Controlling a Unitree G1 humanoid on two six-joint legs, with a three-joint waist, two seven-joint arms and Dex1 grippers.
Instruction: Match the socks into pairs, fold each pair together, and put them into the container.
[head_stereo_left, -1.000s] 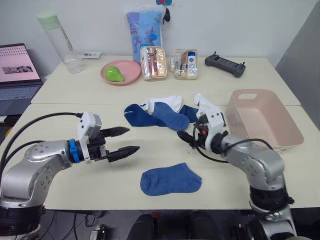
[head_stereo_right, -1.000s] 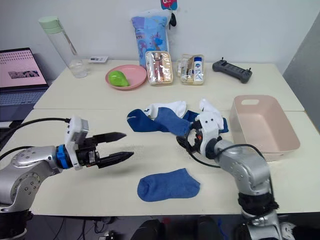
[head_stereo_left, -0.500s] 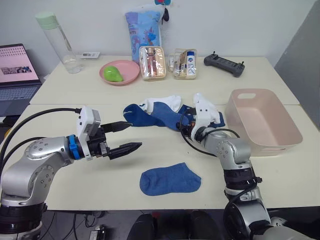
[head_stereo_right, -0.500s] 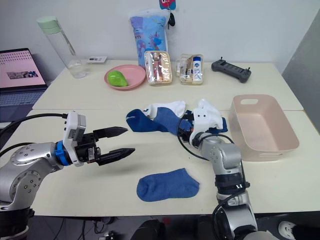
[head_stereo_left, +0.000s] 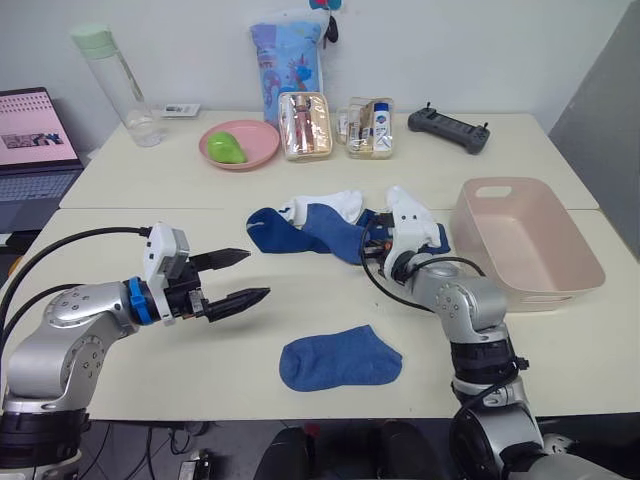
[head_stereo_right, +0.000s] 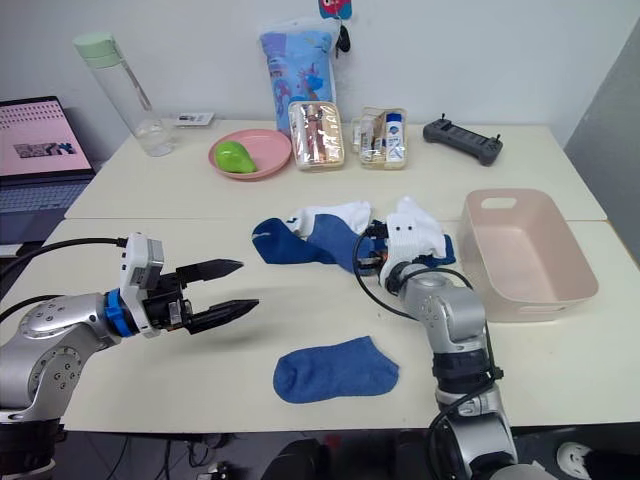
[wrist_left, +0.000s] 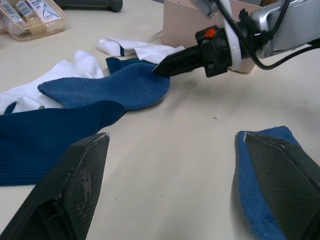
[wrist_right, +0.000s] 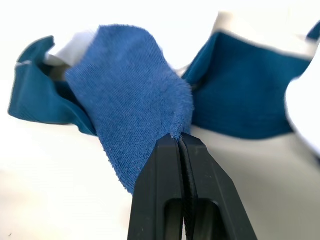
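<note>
At the near edge of the sock pile (head_stereo_left: 335, 225), my right gripper (wrist_right: 181, 141) sits pressed together against a blue sock (wrist_right: 135, 112), so I lift it away from the pile, left gripper (head_stereo_left: 238, 277) spread apart and ready.

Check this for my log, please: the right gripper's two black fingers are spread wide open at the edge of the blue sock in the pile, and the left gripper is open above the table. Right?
Not quite. The right gripper is shut, its two black fingers pressed together at the edge of the blue terry sock in the pile, as the right wrist view shows. The left gripper is indeed open above the cream table.
</note>
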